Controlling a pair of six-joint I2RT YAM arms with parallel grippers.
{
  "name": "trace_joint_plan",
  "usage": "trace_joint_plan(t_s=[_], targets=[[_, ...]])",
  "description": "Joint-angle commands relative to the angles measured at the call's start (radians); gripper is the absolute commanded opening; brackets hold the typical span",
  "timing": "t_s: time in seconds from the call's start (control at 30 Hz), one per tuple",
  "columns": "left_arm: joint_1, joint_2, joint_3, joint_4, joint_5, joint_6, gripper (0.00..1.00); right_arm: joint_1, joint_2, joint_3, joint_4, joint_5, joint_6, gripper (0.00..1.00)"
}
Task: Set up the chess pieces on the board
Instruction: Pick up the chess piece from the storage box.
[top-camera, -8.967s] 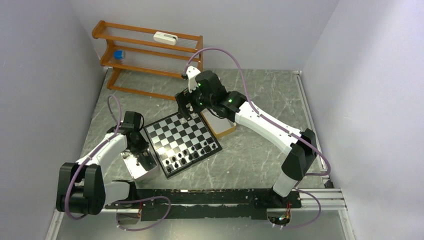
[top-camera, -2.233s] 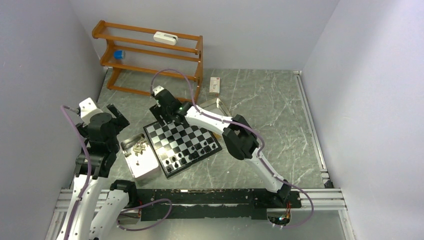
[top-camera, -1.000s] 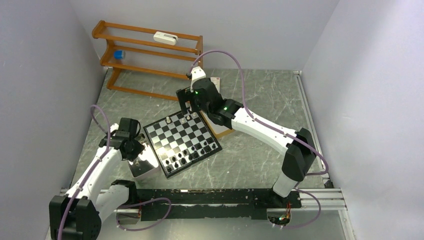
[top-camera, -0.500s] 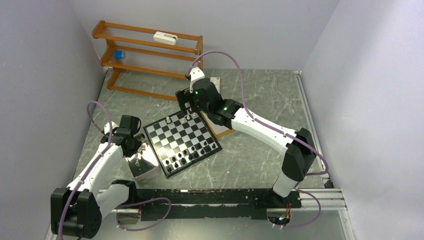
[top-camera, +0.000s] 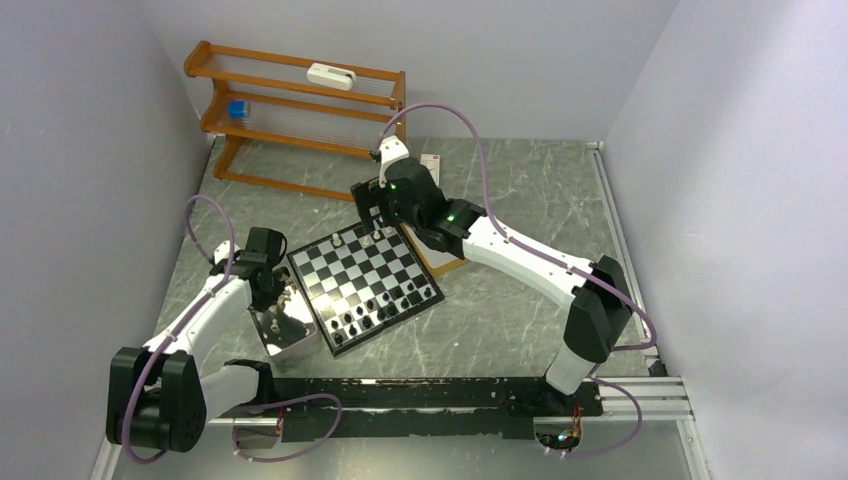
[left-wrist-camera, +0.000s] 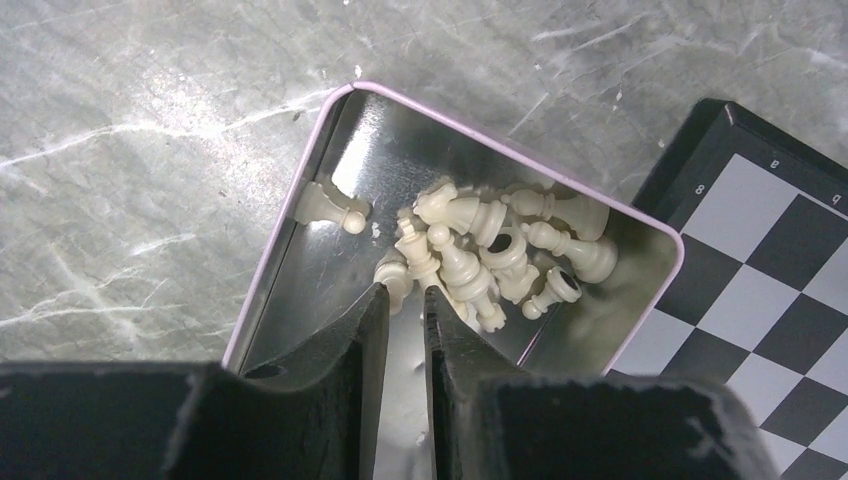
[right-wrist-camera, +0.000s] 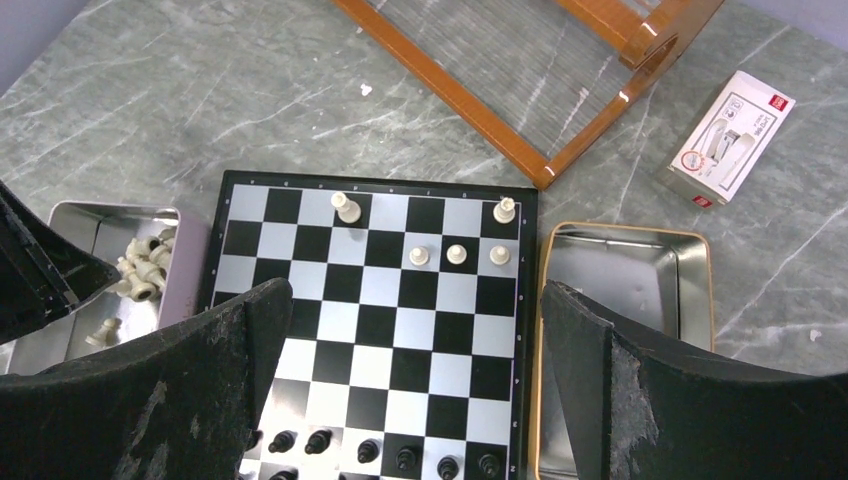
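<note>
The board (top-camera: 365, 285) lies at the table's middle, also in the right wrist view (right-wrist-camera: 400, 330). Black pieces (top-camera: 380, 310) fill its near rows. Several white pieces (right-wrist-camera: 456, 254) stand on its far rows. More white pieces (left-wrist-camera: 500, 245) lie heaped in a pink-rimmed metal tray (left-wrist-camera: 520, 155) left of the board. My left gripper (left-wrist-camera: 403, 292) is down in this tray, its jaws a narrow gap apart with nothing between them. Its fingertips (left-wrist-camera: 375, 295) touch the heap's edge. My right gripper (right-wrist-camera: 415, 300) is wide open and empty above the board's far part.
An empty gold-rimmed tray (right-wrist-camera: 620, 290) lies against the board's right side. A wooden rack (top-camera: 300, 100) stands at the back left. A small white box (right-wrist-camera: 730, 135) lies on the table beyond the gold tray.
My left arm came down from a raised pose into the pink-rimmed tray. My right gripper pulled back from the board's far left corner and has held above the far edge for the last second.
</note>
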Motion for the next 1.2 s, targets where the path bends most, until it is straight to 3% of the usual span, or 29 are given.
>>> trace_joint_plan(t_s=[0.0, 0.77, 1.17], targets=[[0.002, 0.009, -0.012, 0.052, -0.016, 0.009, 0.25, -0.004, -0.034, -0.011, 0.022, 0.002, -0.011, 1.00], [0.003, 0.029, 0.060, -0.041, -0.026, 0.033, 0.29, -0.004, -0.003, 0.023, -0.006, -0.005, -0.023, 1.00], [0.003, 0.055, 0.013, -0.014, -0.005, 0.030, 0.26, -0.003, 0.005, 0.033, -0.010, -0.012, -0.027, 1.00]])
